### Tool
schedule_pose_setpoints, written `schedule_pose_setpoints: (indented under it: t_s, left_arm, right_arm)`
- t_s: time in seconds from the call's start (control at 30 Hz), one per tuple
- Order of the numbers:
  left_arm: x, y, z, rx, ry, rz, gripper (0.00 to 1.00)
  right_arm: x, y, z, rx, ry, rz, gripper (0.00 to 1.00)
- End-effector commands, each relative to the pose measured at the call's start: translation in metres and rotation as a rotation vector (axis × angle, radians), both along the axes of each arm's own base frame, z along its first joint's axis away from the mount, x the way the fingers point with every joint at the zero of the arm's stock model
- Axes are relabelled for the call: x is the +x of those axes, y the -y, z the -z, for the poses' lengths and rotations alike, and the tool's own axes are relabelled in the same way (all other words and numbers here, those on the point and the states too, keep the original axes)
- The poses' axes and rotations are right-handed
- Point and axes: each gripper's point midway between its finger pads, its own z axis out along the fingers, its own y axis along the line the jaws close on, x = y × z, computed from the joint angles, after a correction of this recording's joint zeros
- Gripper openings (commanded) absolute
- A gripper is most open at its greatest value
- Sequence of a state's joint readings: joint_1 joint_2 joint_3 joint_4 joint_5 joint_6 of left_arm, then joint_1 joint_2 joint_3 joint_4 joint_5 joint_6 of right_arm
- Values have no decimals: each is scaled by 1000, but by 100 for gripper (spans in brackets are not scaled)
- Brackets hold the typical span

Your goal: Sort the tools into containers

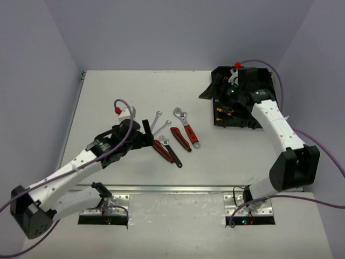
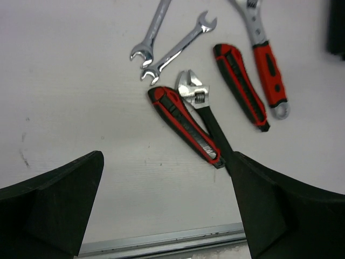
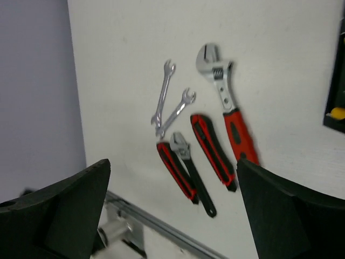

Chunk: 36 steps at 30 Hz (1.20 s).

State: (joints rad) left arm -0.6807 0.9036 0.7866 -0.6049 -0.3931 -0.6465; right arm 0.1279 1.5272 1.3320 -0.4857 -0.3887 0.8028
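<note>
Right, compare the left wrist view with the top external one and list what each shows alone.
Left wrist only: close detail, like the adjuster wheel on the black-handled adjustable wrench. Top external only: the whole organiser tray, yellow-handled pliers in it, and the right arm. Both: two silver wrenches, the red-handled adjustable wrench, two red-and-black tools and the open left gripper.

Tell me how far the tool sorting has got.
Done: yellow pliers lie in the tray; its other contents are unclear. In hand: nothing; left end effector and right end effector are open and empty. Left: six tools on the table.
</note>
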Motion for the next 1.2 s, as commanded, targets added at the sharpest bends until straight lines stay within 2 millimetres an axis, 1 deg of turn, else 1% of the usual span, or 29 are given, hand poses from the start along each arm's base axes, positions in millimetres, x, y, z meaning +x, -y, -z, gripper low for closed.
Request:
schedule_pose_setpoints:
  t_s: [0.0, 0.07, 0.1, 0.13, 0.17, 0.2, 0.27, 0.3, 0.37, 0.47, 0.5, 0.53, 0.6, 0.63, 0.7, 0.77, 0.93, 1.03, 1.17]
  left_arm:
    - [24, 37, 20, 13, -100, 49, 100]
    - [39, 41, 24, 75, -125, 43, 100]
    - [38, 39, 34, 109, -154, 43, 100]
    - [41, 41, 37, 128, -169, 47, 100]
    - [51, 47, 34, 149, -174, 55, 100]
    - [54, 50, 36, 162, -186, 58, 100]
    - [58, 55, 45, 180, -231, 53, 100]
    - [58, 56, 52, 187, -253, 46, 100]
    - [62, 61, 56, 162, -273, 3, 100]
    - [67, 62, 62, 135, -294, -86, 100]
    - [70, 59, 62, 144, -294, -126, 100]
    - [72, 56, 63, 152, -304, -172, 100]
    - [71, 51, 65, 169, -336, -241, 100]
    - [70, 48, 66, 179, -343, -273, 100]
    - [63, 42, 74, 178, -381, -359, 98]
    - [55, 40, 89, 168, -430, -424, 95]
    - [46, 50, 119, 152, -513, -464, 86]
    - [45, 54, 130, 144, -523, -451, 81]
    - [49, 60, 138, 125, -512, -414, 80]
  right_arm:
    - [-81, -22, 30, -214, 42, -318, 99]
    - [-110, -19, 45, -233, 53, -345, 99]
    - [-118, -17, 47, -236, 63, -341, 99]
    - [-125, -14, 51, -239, 71, -334, 99]
    - [-135, -9, 55, -244, 97, -318, 99]
    - [-140, -6, 55, -243, 117, -312, 99]
    - [-152, -1, 56, -251, 147, -306, 99]
    - [-156, 0, 60, -254, 140, -307, 99]
    - [-162, 6, 57, -266, 177, -288, 99]
    - [-167, 9, 58, -270, 199, -279, 99]
    - [-168, 10, 58, -271, 207, -273, 99]
    - [-170, 11, 62, -273, 200, -273, 99]
    - [-174, 13, 68, -277, 187, -274, 99]
    - [-175, 13, 69, -278, 185, -276, 99]
    - [-177, 13, 75, -279, 179, -281, 99]
    - [-178, 12, 79, -275, 170, -282, 99]
    - [-179, 8, 82, -249, 161, -298, 99]
    - [-181, 3, 81, -222, 168, -316, 99]
    - [-183, -5, 79, -177, 190, -340, 99]
